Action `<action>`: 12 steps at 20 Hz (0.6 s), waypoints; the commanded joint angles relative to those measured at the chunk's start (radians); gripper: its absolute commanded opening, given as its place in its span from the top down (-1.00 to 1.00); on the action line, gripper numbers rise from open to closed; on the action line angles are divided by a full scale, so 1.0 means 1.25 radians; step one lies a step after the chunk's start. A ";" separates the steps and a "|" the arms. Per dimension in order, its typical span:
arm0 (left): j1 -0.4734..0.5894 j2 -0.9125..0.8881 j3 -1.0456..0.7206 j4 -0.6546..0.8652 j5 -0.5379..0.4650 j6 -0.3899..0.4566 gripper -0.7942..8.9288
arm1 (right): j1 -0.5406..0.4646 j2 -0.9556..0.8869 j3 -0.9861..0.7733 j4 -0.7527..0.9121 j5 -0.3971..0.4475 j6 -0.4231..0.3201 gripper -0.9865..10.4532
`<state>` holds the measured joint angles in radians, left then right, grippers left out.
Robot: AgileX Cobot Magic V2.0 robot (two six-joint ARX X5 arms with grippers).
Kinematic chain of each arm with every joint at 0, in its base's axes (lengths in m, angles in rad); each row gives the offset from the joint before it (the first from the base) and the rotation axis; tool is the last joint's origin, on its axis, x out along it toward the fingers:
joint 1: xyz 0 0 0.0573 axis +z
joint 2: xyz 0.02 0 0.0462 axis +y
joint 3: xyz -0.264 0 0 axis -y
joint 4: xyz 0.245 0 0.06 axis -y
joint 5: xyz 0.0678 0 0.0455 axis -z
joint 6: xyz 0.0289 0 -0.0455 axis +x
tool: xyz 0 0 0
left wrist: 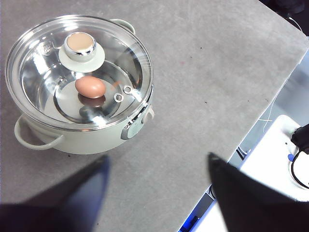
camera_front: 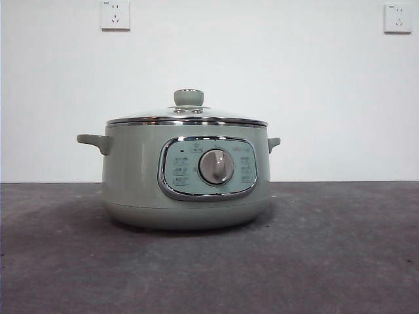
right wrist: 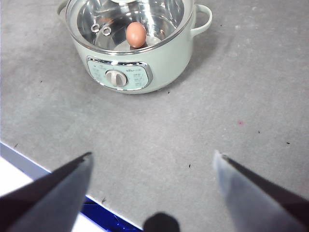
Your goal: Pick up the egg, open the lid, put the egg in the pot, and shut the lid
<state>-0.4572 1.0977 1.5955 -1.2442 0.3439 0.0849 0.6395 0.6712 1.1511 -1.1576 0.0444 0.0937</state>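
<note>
The sage-green pot (camera_front: 186,176) stands mid-table with its glass lid (camera_front: 188,118) seated on the rim, knob (camera_front: 188,97) up. Through the glass, the brown egg (left wrist: 90,87) rests on the steel bottom inside the pot (left wrist: 82,140), under the lid (left wrist: 34,58). The right wrist view shows the same egg (right wrist: 136,34) inside the pot (right wrist: 145,63). My left gripper (left wrist: 157,188) hangs open, high above the table and away from the pot. My right gripper (right wrist: 152,166) is open too, well back from the pot's dial side. Neither holds anything.
Grey felt tabletop (camera_front: 340,248) spreads around the pot. The table's edge (left wrist: 270,116) drops to white equipment with cables (left wrist: 299,164). Another edge with a blue strip (right wrist: 101,212) lies near the right gripper. Wall sockets (camera_front: 115,14) sit behind.
</note>
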 commanded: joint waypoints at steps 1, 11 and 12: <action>-0.001 0.000 0.000 0.002 0.003 -0.005 0.86 | 0.001 0.000 -0.006 -0.001 -0.002 0.005 0.74; 0.000 0.000 0.000 0.003 0.002 -0.004 0.85 | 0.001 0.000 -0.006 0.000 0.001 0.030 0.83; 0.000 0.000 0.000 0.003 0.002 -0.004 0.84 | 0.001 0.000 -0.006 0.000 0.001 0.030 0.83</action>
<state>-0.4572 1.0977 1.5955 -1.2434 0.3439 0.0826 0.6395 0.6712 1.1511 -1.1618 0.0452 0.1200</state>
